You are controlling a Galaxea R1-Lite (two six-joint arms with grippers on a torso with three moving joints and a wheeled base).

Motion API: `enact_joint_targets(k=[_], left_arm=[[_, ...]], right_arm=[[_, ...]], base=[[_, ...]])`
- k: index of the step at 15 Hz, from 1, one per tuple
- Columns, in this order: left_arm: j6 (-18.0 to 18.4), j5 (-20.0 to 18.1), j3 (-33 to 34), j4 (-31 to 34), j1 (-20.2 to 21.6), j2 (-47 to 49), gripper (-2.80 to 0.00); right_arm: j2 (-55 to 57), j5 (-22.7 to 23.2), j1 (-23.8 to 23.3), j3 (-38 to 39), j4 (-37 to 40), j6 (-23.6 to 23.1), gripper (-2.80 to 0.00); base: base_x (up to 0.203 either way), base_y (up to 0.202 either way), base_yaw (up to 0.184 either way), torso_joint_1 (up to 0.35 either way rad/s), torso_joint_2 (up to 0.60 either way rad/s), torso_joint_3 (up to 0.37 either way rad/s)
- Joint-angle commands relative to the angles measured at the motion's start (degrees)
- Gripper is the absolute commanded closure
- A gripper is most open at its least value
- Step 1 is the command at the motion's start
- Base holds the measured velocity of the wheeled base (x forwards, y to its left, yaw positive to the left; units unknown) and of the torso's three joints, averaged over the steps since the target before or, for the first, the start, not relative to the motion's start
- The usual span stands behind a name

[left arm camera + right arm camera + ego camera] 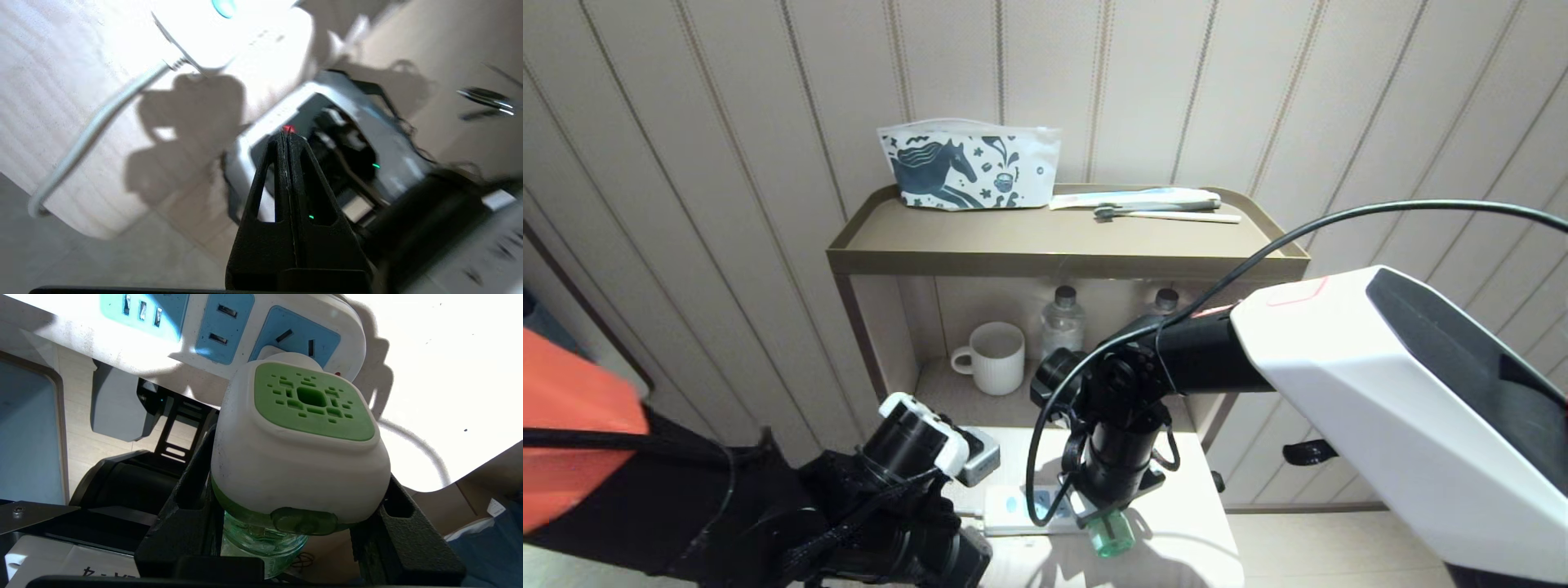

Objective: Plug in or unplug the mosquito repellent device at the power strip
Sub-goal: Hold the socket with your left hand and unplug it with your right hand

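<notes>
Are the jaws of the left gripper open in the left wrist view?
No, the left gripper has its two black jaws pressed flat together with nothing between them, away from the power strip.

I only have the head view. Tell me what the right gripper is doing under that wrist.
Observer: The right gripper clamps the white head of the mosquito repellent device, one finger on each side.
Operator: Give me its position on the strip.
Observer: Its back meets the end socket panel of the power strip; whether the pins are seated is hidden.
Operator: Report the left gripper.
Observer: The left gripper is shut, holding nothing, away from the strip.
</notes>
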Motion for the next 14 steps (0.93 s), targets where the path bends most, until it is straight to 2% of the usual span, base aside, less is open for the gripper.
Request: enact_joint_targets(k=[1, 2, 6, 8, 14], left_arm=[[-0.1, 5.5, -0.8, -3.2, -1.4, 6.8, 0.0], [0.0, 6.8, -0.8, -6.2, -1.7, 8.3, 0.0], [0.2, 8.1, -3.1, -7.5, -1.7, 12.3, 0.0], [0.3, 9.9, -4.8, -8.8, -1.7, 14.4, 0.0], [-0.1, 10.3, -8.6, -9.2, -1.6, 13.1, 0.0]], right_arm=[[0.4, 0.0, 0.0, 0.0, 0.2, 0.1, 0.0], [0.5, 0.0, 0.0, 0.0, 0.2, 0.1, 0.0], [0.2, 0.0, 0.2, 0.0, 0.2, 0.1, 0.0], [0.5, 0.1, 0.5, 0.2, 0.3, 0.2, 0.0], [0.5, 0.0, 0.3, 0.0, 0.3, 0.1, 0.0]], base=[[0.0, 0.0, 0.0, 0.0, 0.0, 0.0], [0.0, 0.0, 0.0, 0.0, 0.0, 0.0], [0.0, 0.0, 0.0, 0.0, 0.0, 0.0], [0.0, 0.0, 0.0, 0.0, 0.0, 0.0], [0.0, 0.0, 0.0, 0.0, 0.0, 0.0]])
